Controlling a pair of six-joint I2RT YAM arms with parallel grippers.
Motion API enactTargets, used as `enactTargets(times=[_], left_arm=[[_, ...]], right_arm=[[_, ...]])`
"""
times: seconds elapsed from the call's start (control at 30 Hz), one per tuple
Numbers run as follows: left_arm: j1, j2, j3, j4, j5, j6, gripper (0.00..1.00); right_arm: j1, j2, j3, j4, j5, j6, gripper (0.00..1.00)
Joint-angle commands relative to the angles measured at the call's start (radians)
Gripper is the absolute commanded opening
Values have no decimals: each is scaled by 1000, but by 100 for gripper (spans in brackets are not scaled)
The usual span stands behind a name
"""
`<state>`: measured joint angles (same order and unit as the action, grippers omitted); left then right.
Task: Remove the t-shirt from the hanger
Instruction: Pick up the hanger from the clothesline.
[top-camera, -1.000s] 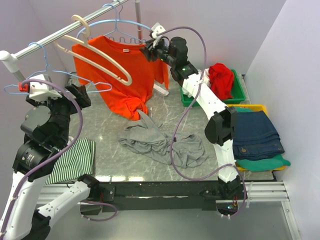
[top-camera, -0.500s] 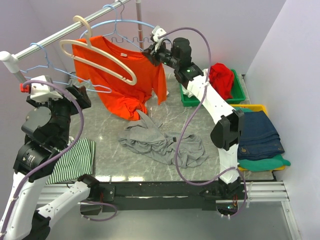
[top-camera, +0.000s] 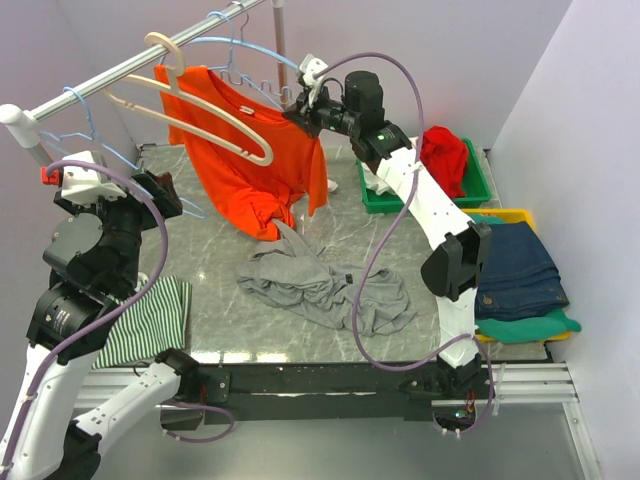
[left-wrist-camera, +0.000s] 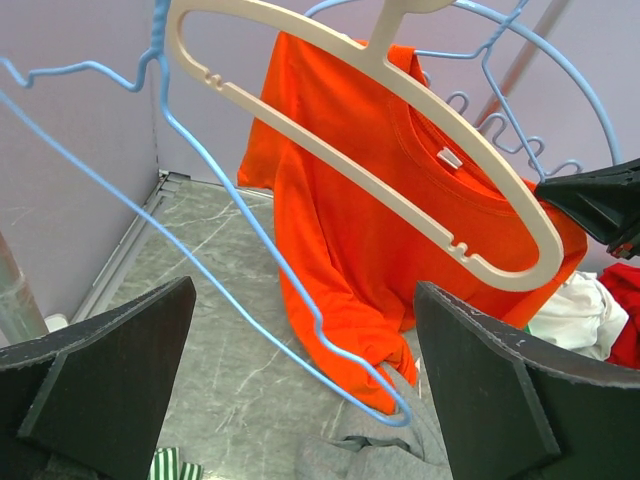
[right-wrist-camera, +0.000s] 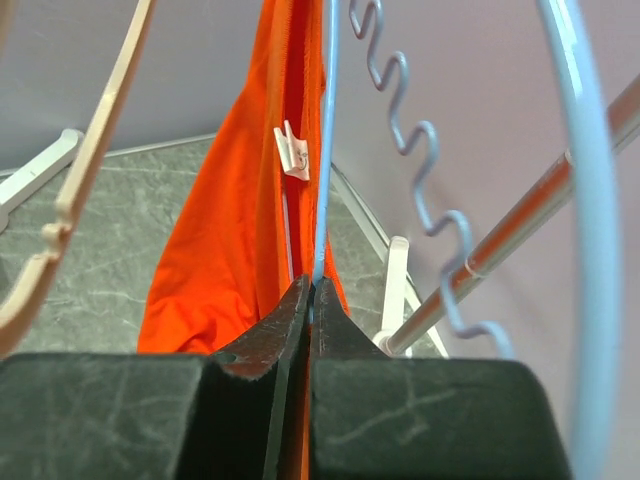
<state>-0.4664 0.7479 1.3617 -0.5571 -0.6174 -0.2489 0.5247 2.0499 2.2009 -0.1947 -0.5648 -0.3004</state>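
Note:
An orange t-shirt (top-camera: 250, 160) hangs from the rail (top-camera: 110, 70) on a light blue wire hanger (top-camera: 250, 45), its hem knotted low near the table. My right gripper (top-camera: 298, 110) is shut at the shirt's right shoulder. In the right wrist view the hanger's blue wire (right-wrist-camera: 328, 120) runs straight into the closed right gripper (right-wrist-camera: 312, 290), beside the t-shirt's orange cloth (right-wrist-camera: 230, 230). A cream hanger (top-camera: 200, 105) hangs in front of the shirt. My left gripper (top-camera: 155, 190) stands open at the left, away from the t-shirt (left-wrist-camera: 340, 230), with nothing between its fingers.
A second blue wire hanger (left-wrist-camera: 250, 230) dangles between my left gripper and the shirt. A grey garment (top-camera: 320, 285) lies mid-table, and a striped cloth (top-camera: 150, 320) at the near left. A green bin (top-camera: 480, 180) with red cloth and a yellow bin (top-camera: 515, 213) with jeans stand on the right.
My right gripper has closed on the blue wire at the shirt's shoulder. The shirt and the cream hanger have swung and shifted on the rail. The left arm has stayed put.

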Motion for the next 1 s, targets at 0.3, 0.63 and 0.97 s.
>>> enactTargets(times=[0.3, 0.63, 0.97], left_arm=[[0, -12, -7, 37, 22, 11, 97], [2, -25, 2, 36, 30, 11, 97], [2, -39, 7, 22, 48, 2, 97]], right_arm=[[41, -123, -59, 23, 11, -31, 0], [47, -301, -233, 345, 68, 84, 0], [47, -390, -305, 396, 68, 101, 0]])
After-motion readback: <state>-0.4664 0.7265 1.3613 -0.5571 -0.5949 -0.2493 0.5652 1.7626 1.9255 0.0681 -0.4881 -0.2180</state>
